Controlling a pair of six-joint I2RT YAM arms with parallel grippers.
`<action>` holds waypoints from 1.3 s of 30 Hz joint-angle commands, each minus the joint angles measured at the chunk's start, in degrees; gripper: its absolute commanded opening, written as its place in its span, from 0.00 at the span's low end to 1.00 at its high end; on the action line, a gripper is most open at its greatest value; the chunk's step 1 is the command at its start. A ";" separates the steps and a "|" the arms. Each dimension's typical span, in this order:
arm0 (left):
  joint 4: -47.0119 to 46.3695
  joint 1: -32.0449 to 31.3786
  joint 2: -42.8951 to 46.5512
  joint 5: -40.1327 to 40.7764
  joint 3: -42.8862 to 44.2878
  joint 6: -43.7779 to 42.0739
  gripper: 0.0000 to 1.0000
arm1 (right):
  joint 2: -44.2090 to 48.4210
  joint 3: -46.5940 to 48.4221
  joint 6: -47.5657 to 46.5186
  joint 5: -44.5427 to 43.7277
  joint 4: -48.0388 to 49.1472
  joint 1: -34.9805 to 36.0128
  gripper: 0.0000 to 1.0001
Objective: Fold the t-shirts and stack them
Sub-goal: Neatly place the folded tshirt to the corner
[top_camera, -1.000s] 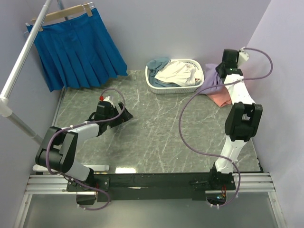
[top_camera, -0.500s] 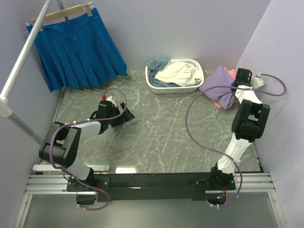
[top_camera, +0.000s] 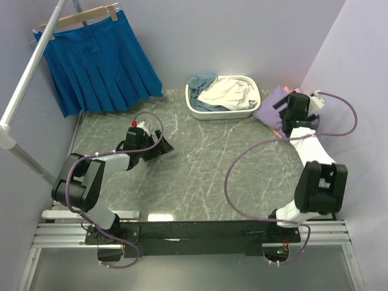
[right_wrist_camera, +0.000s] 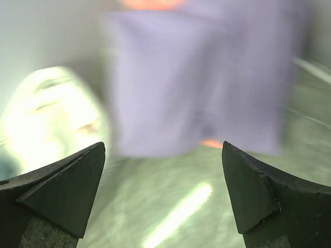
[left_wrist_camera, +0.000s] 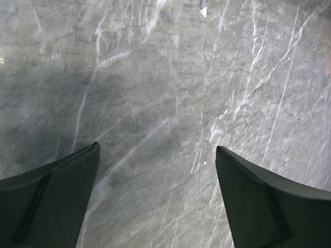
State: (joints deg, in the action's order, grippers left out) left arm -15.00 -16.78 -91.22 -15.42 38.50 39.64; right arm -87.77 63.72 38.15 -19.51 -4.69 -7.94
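The right pincer (right_wrist_camera: 163, 144) hangs empty with its jaws spread, facing the lavender t-shirt (right_wrist_camera: 196, 77). The left pincer (left_wrist_camera: 157, 146) is likewise spread wide, empty, above the marbled bench (left_wrist_camera: 155, 67).

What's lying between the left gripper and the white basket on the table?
Nothing. In the top view, only bare grey marble table runs from the open left gripper to the white basket.

walls: pale lavender | table (top_camera: 200, 176): grey veined marble | rail (top_camera: 33, 66): white, slanted, left
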 commanded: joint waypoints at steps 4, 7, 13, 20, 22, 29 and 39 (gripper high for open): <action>2.52 -0.28 2.10 -0.49 1.84 -2.46 0.99 | -8.19 11.73 -3.70 1.94 1.54 1.53 1.00; 2.61 -0.28 2.71 -0.23 1.40 -2.37 0.99 | -16.01 17.99 -3.35 2.80 -1.28 0.57 1.00; 2.79 -0.28 3.33 0.48 0.52 -2.28 1.00 | -29.47 29.59 -1.76 11.24 -9.45 -2.07 1.00; 3.66 -0.28 4.99 4.06 0.35 -2.37 0.99 | -21.86 20.58 -6.33 11.34 -0.69 0.37 1.00; 4.98 -0.28 7.27 6.27 0.61 -2.55 0.99 | -14.74 14.63 -8.88 10.11 4.50 1.87 1.00; 11.39 -0.28 16.42 15.24 2.80 -3.60 0.99 | 2.24 3.69 -14.68 12.12 8.92 9.96 1.00; 19.66 -0.28 26.70 19.99 6.15 -1.50 0.99 | 14.89 -8.43 -19.87 17.57 6.28 24.46 1.00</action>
State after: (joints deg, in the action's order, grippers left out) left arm 0.32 -16.82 -69.12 1.43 42.04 37.32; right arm -76.05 58.96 21.61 -3.51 3.49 12.71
